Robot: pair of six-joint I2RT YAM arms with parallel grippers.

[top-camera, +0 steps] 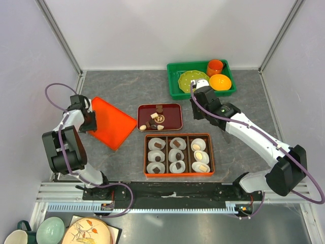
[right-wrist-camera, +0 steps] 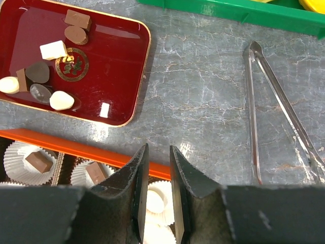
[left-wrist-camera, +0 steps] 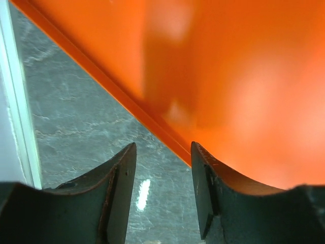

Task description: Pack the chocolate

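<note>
Chocolate pieces (top-camera: pixel 158 145) seem to fill the orange-rimmed compartmented box (top-camera: pixel 177 135), so the half-open left gripper (left-wrist-camera: pixel 162 152) should pinch the flat orange plastic lid (left-wrist-camera: pixel 228 76), frame left, squarely by its edge, with the narrowly parted, empty right gripper (right-wrist-camera: pixel 159 152) clear.

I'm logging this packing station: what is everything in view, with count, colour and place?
chocolate: about eight, brown and cream, on the tray
tray: one, dark red, centre
box: one, orange, nearer than tray
paper cups: nine, white, in box, each filled
lid: one, orange, left
tongs: one, metal, right of tray
basket: one, green, far right
plate: one, green, in basket
cup: one, orange, in basket
bowl: one, orange-yellow, in basket
spare dishes: three, pale, near-left corner
left fingers: two, black, open at lid's edge
right fingers: two, black, slightly apart, empty, above box
</note>
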